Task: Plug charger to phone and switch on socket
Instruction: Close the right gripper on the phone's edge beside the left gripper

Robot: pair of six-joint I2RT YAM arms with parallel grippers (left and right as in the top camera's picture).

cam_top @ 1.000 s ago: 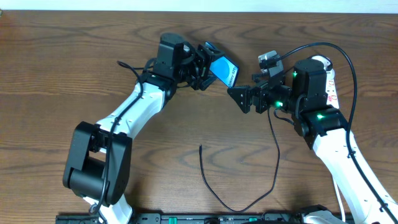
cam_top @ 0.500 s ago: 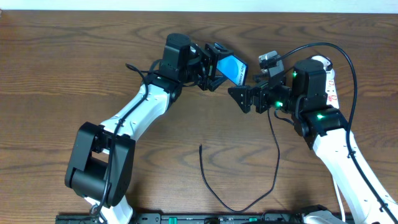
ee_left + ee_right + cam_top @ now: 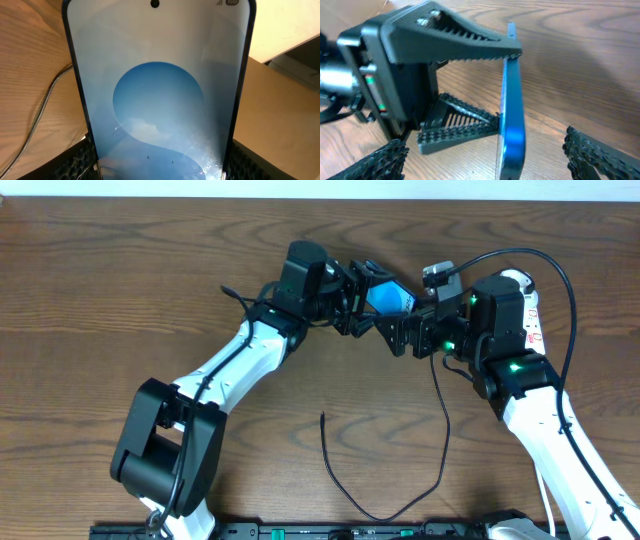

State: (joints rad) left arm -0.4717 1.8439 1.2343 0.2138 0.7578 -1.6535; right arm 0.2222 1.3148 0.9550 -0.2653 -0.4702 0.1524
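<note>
Phone [image 3: 385, 298]: slim slab, dark rim, lit blue screen. In the left wrist view the screen reads pale at the top with a round blue blob below and a small camera dot at the upper edge. It is off the table, tilted, between the two arms. I see the left gripper [image 3: 365, 298] pinching it across its long edges. The right gripper [image 3: 398, 330] sits just beside the phone's free end, jaws spread wide, one finger on each side.

Charger [image 3: 345, 490]: thin black cable looping on the table [image 3: 120, 280], near the front edge.

Socket [image 3: 531, 310]: white strip, partly behind the right arm.

Surface: brown wood with a strong grain.
</note>
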